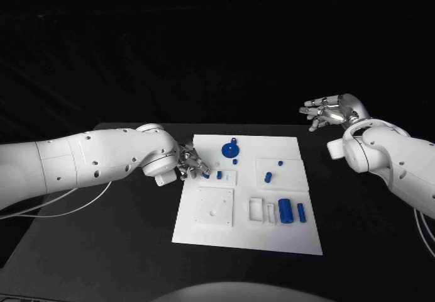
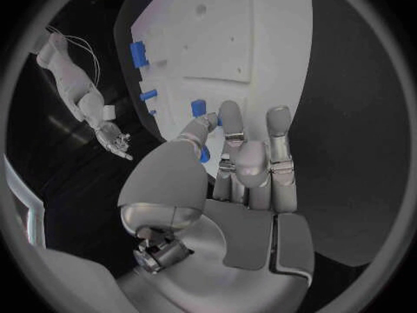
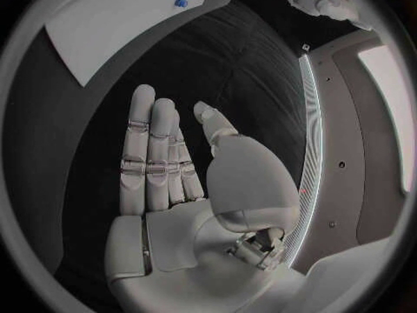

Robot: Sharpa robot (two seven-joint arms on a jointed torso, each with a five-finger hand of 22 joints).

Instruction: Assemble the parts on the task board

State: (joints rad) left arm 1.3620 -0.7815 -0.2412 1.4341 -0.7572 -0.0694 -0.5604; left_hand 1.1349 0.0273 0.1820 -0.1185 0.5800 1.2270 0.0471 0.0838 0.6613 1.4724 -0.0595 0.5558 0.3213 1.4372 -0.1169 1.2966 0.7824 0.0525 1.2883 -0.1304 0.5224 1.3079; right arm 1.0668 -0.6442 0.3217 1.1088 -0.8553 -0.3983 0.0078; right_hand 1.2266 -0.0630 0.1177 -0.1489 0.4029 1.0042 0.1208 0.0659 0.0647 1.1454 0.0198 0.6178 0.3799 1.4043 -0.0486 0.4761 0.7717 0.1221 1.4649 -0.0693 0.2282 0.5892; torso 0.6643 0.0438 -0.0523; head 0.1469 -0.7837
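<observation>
Head view: a white task board lies flat in the middle of a black table, with small blue parts spread over its far and right-hand areas. A round blue part with a short handle sits near the far edge. Two small blue pegs stand in a raised white square to the right of the middle, and two longer blue cylinders lie side by side near the right edge, next to pale upright blocks. The left hand hangs over the board's left edge, its fingers pointed down beside a small blue piece; whether they touch it cannot be told. In the left wrist view, the left hand's thumb and index finger are closed together above the board, with a blue piece just past the fingertips; whether anything is gripped between them cannot be told. The right hand is raised well apart from the board, beyond the table's far right corner. In the right wrist view, its fingers are straight and together, the thumb set aside, and it holds nothing.
</observation>
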